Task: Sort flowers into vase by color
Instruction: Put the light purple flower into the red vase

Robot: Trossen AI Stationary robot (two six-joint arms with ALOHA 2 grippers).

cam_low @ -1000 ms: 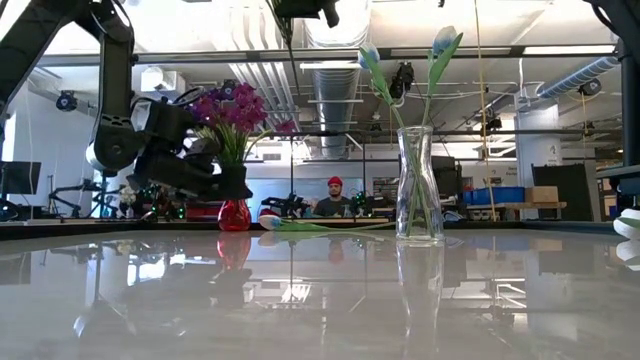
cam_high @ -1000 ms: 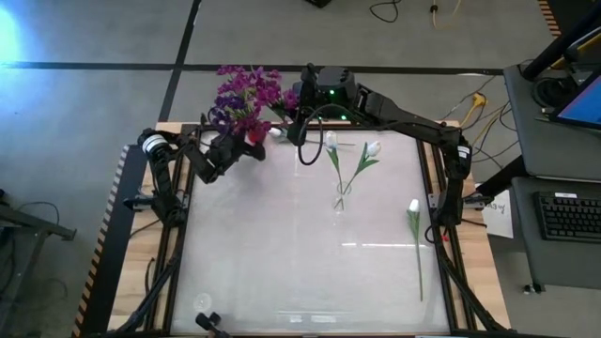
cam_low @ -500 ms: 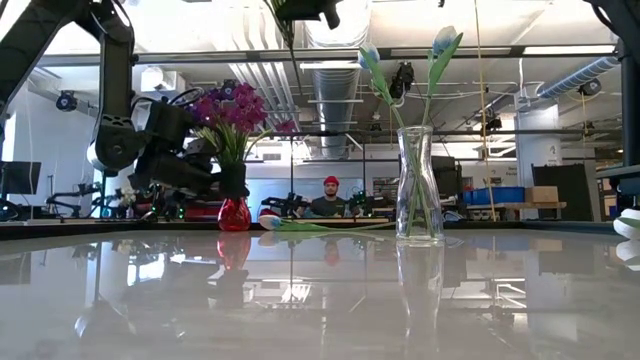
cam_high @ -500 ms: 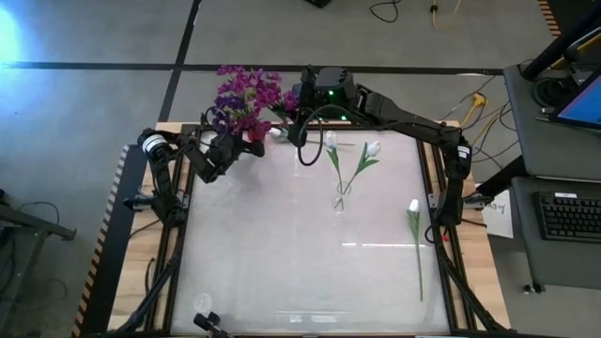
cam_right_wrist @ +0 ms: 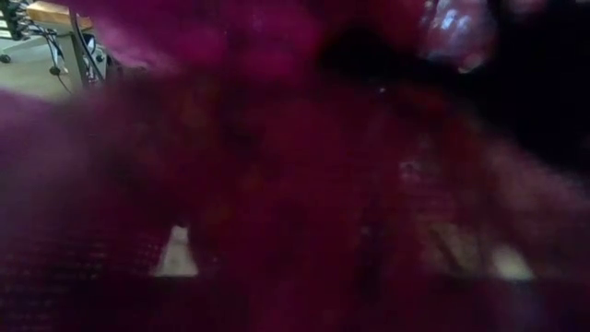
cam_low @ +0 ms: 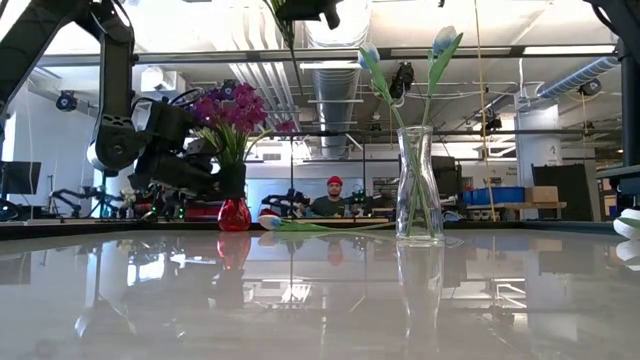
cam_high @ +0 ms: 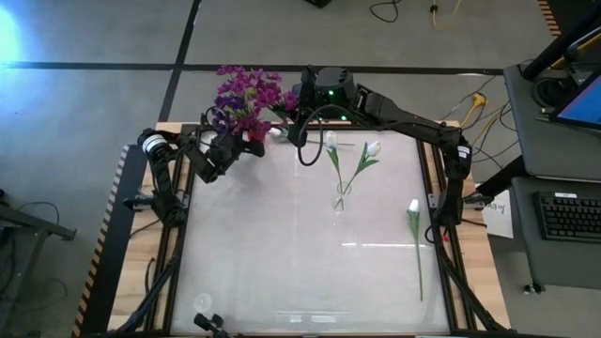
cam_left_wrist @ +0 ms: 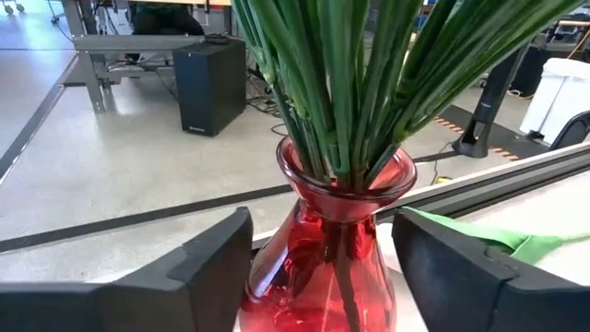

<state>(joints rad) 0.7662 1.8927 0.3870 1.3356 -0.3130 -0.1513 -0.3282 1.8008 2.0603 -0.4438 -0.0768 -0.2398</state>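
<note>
Many purple flowers (cam_high: pixel 242 94) crowd one red vase (cam_left_wrist: pixel 330 242)

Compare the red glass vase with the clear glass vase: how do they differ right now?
The red glass vase is squat and bulbous; the clear glass vase is tall and slimmer. The red one holds many purple blossom stems, the clear one two white tulip stems. The red stands at the table's far edge between the left gripper's fingers, the clear one mid-table, untouched. Both stand upright.
</note>
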